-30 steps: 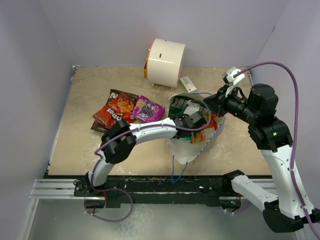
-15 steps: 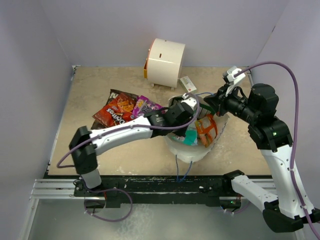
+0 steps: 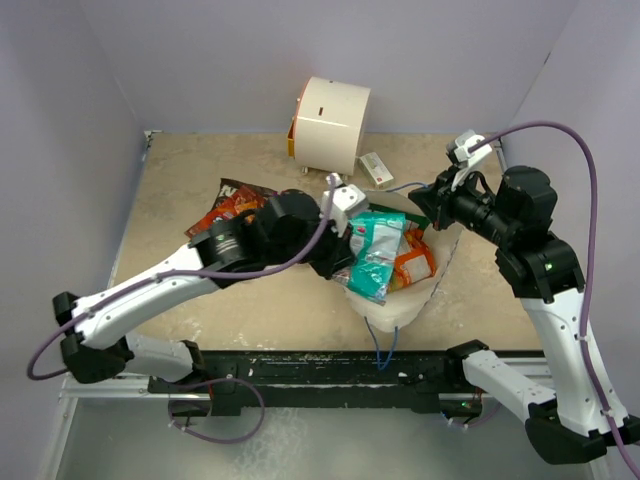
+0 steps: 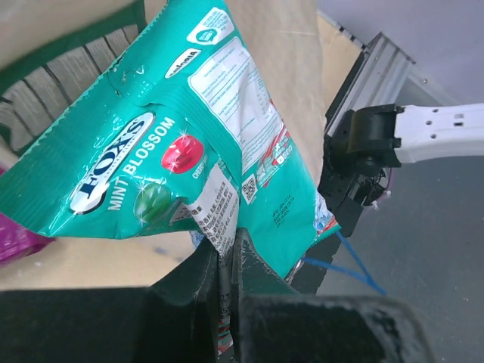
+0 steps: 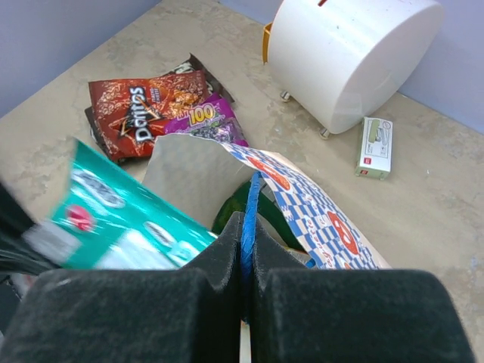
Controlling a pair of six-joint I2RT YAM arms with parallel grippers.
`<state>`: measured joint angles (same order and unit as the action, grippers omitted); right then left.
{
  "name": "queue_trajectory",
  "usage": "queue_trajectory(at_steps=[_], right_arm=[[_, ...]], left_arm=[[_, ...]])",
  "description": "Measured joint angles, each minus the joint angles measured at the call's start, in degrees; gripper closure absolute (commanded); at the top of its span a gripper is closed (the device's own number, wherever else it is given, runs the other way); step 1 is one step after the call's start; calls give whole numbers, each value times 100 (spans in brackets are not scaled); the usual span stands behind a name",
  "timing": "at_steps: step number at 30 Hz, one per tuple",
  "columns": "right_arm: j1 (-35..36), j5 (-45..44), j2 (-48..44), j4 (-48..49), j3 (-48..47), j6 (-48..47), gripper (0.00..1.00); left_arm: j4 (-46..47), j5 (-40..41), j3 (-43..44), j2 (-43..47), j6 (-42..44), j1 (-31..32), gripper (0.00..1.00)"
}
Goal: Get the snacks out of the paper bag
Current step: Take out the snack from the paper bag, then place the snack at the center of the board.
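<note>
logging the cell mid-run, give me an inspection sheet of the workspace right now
surface: beige mottled table
job's things: teal packet held over the paper bag; orange packet inside it; chips bag and purple packet lying on the table to its left
clutter: white cylindrical appliance and small white box at the back
grippers: left gripper shut on the teal packet; right gripper shut on the blue string handle
cables: purple cable looping off each arm
surroundings: lilac walls on three sides

Lab test cell: plain lavender walls (image 3: pixel 330 50), aluminium rail (image 3: pixel 100 375) (arm mount).
</note>
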<state>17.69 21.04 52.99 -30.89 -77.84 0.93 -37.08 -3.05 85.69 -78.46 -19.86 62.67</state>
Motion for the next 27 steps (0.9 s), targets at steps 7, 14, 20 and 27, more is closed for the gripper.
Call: queue_trajectory(at_steps=[7, 14, 20, 27], right_arm=[[0, -63, 61, 42, 0, 0, 100], [0, -81, 61, 52, 2, -2, 100], [0, -68, 57, 81, 20, 2, 100], [0, -22, -4, 81, 20, 109, 100]], left_arm=[[-544, 610, 254, 1139, 356, 0, 100], [-1244, 1871, 826, 1268, 702, -863, 100], [-1440, 1821, 669, 863, 1237, -3117, 100], [-1084, 1272, -540, 289, 2542, -4164, 100]])
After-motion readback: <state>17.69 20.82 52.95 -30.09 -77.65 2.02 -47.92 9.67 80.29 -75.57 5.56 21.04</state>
